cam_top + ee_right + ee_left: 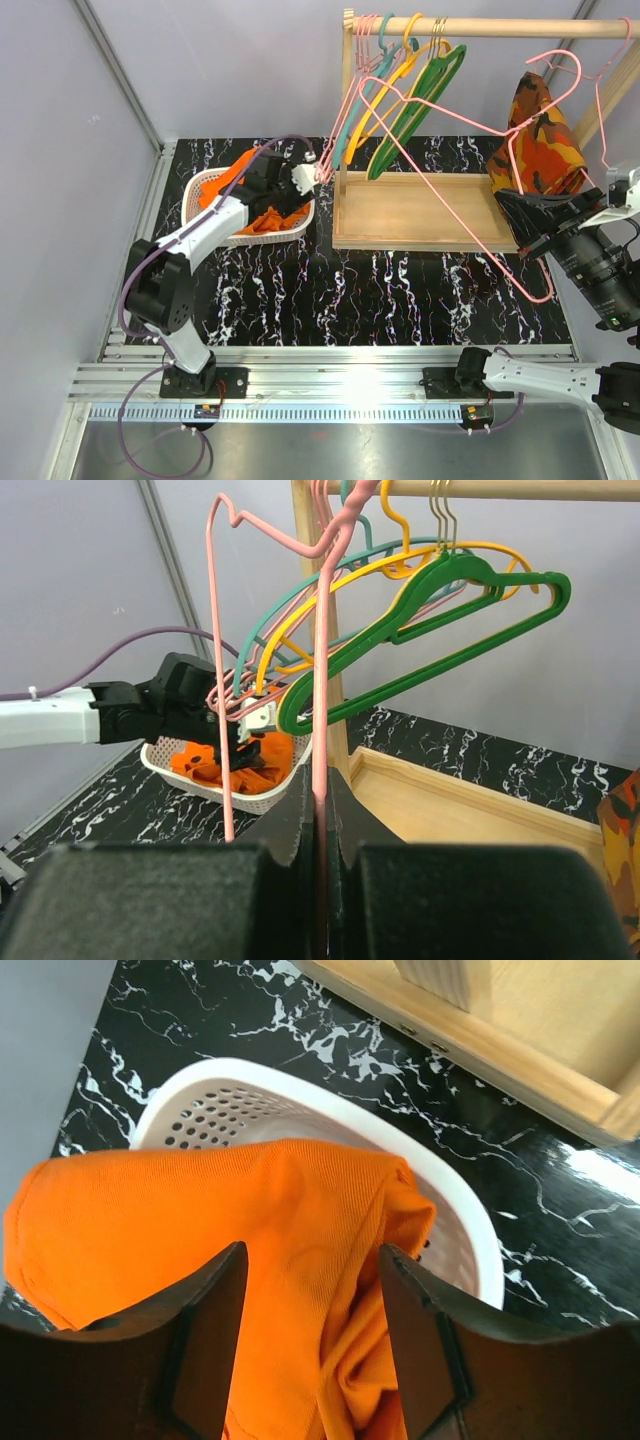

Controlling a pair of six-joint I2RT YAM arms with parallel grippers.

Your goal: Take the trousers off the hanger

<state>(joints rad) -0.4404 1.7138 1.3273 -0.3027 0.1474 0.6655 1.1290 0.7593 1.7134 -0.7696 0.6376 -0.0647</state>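
The thin pink triangular wire hanger (322,660) is clamped between the closed fingers of the right tool (320,792), above the black white-veined surface (400,290). The left tool (312,1260) is held with its fingers apart over the plain bright orange cloth trousers (180,1210). These are heaped in the white perforated plastic basket (215,1110), off the hanger. Farther back, a thick green plastic hanger (425,95) is hung on the round wooden rail (480,27).

Probably a robotics lab test cell: plain grey panel walls (60,150) framed in aluminium struts (110,60), left arm (195,235) and right arm (545,375) bolted to a slotted metal rail (340,380) edging a black marble-patterned bench (400,290), with loose cables (130,440).
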